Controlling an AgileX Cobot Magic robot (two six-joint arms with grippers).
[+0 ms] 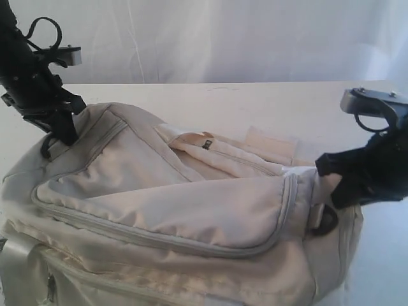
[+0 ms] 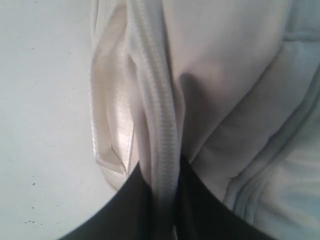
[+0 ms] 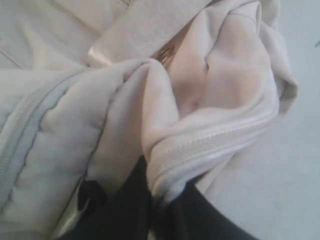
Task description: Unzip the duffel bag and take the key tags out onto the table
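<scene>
White table [image 1: 255, 102] | bag [image 1: 191, 210]: looks soft, limp; best held by seams | left gripper [image 2: 164, 210] clamped on left-end seam | right gripper [image 3: 157, 210] clamped on right-end fold

Bag [image 1: 191, 210] covers near & mid table [image 1: 255, 102]; bare top behind it & at right. Both bag ends blocked: left gripper [image 1: 67, 132] clamped on one, right gripper [image 1: 328, 171] on other. Betw. them heaped folds, zip [image 1: 291, 201] shut.
</scene>
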